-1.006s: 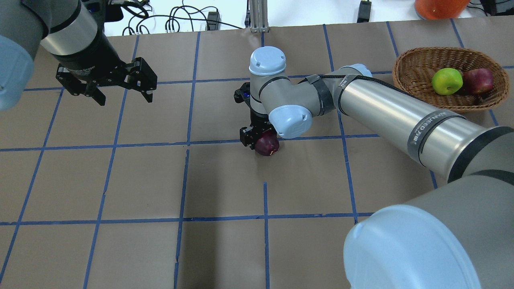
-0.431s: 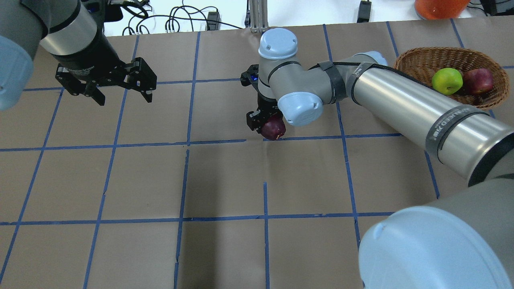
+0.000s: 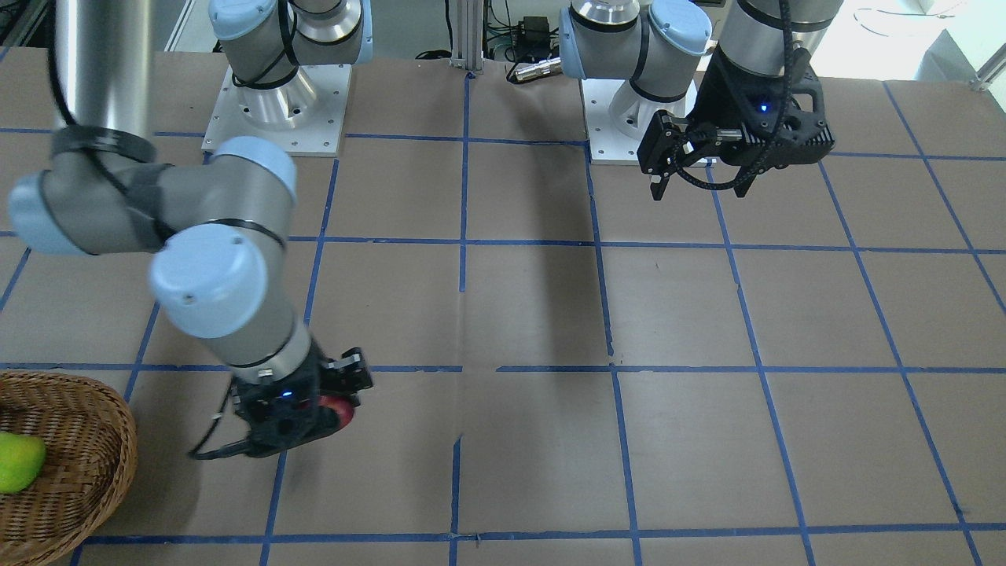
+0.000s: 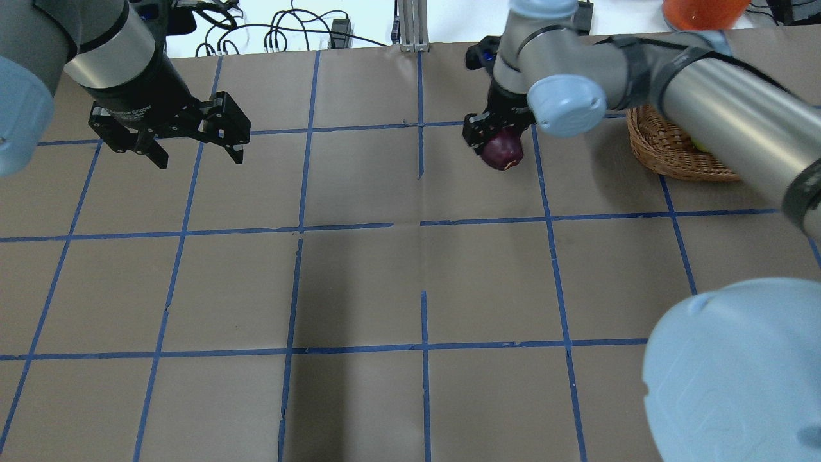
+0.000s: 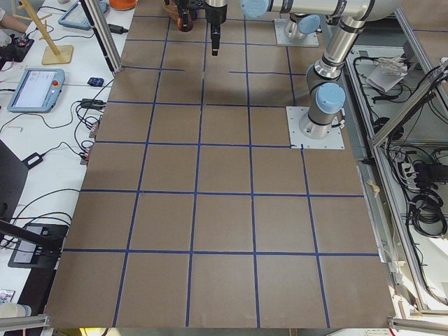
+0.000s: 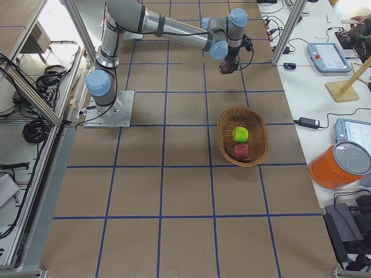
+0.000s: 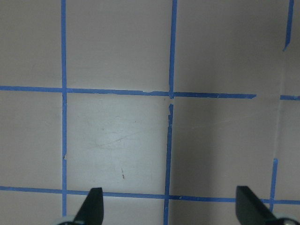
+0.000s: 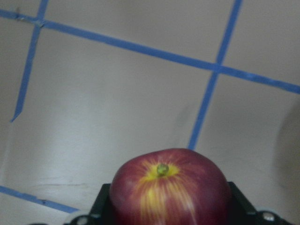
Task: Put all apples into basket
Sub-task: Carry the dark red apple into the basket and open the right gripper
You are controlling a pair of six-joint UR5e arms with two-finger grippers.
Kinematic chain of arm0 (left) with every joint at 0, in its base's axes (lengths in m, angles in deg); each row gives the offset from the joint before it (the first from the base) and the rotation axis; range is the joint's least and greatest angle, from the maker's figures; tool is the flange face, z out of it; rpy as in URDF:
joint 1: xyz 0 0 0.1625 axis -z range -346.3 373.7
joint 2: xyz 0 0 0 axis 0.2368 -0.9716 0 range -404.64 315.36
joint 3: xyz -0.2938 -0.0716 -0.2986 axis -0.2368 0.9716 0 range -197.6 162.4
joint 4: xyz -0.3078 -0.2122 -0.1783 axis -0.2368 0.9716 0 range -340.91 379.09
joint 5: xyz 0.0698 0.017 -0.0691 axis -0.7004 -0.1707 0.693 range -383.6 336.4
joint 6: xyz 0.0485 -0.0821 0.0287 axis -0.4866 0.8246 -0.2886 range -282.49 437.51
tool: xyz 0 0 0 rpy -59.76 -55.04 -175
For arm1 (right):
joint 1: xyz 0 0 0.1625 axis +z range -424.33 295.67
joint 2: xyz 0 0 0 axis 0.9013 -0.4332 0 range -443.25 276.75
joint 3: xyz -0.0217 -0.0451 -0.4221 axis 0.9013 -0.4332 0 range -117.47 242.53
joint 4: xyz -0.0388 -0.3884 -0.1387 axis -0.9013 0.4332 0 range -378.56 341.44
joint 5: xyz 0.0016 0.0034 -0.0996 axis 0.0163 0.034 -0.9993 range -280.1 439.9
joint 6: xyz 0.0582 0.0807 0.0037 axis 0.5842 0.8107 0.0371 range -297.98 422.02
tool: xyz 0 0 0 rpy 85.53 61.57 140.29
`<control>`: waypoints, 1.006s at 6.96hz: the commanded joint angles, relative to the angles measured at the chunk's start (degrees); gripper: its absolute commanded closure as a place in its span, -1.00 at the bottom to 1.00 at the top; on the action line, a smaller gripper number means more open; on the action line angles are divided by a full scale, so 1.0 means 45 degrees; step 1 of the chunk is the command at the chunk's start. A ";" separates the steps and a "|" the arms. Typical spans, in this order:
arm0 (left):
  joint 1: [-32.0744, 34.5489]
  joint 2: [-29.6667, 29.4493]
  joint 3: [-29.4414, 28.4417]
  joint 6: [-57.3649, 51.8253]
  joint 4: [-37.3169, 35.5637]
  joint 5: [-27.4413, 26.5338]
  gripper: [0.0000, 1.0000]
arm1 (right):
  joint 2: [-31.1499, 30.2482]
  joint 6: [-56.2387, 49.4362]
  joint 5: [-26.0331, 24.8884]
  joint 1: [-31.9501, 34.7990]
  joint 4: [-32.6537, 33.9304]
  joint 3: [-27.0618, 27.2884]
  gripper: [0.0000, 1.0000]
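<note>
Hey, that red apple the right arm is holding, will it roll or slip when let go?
Likely rolls: the red apple is round and glossy. It seems firm, showing no dents in the right tool. The basket has a raised wall that would probably stop it.

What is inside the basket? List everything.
Inside the basket: a green apple and a dark red apple, side by side. The weave under them is covered, so anything beneath cannot be seen. The third apple is outside, in the right jaws.
</note>
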State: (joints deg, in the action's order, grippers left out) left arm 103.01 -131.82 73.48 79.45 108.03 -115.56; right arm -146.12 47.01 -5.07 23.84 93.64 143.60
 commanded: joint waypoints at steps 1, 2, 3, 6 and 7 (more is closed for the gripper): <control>0.0016 -0.0002 -0.0006 -0.0002 0.0000 0.0006 -1.00 | 0.0201 -0.0062 -0.0218 -0.2144 -0.0538 -0.1370 1.00; -0.0003 -0.0002 -0.0006 -0.0002 0.0000 0.0006 -1.00 | 0.0686 -0.0062 -0.0587 -0.2770 -0.0519 -0.1607 1.00; -0.0003 -0.0002 -0.0006 -0.0002 0.0000 0.0006 -1.00 | 0.1194 -0.0082 -0.1054 -0.3105 -0.0364 -0.1783 1.00; 0.0016 -0.0002 0.0013 -0.0002 0.0000 0.0006 -1.00 | 0.1823 -0.0784 -0.1372 -0.4043 -0.0343 -0.1825 1.00; 0.0016 -0.0002 0.0013 -0.0002 0.0000 0.0006 -1.00 | 0.1959 -0.0862 -0.1430 -0.4201 -0.0343 -0.1670 1.00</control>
State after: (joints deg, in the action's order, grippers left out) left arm 103.07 -131.83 73.52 79.44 108.03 -115.53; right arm -138.02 43.65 -11.22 6.32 92.08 135.50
